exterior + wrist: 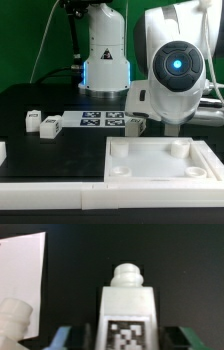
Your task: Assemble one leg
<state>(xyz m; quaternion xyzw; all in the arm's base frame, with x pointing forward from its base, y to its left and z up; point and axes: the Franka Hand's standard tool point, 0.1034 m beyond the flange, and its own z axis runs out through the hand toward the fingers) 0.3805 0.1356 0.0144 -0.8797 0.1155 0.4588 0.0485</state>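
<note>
white leg lying between the gripper fingers, tag up toward the wrist camera, knobbed tip pointing away over black table; cannot tell whether clamped or loose. from the exterior view: square white panel nearest, gripper low over its far edge, then marker board with small tagged blocks beside it, robot base furthest.
</note>
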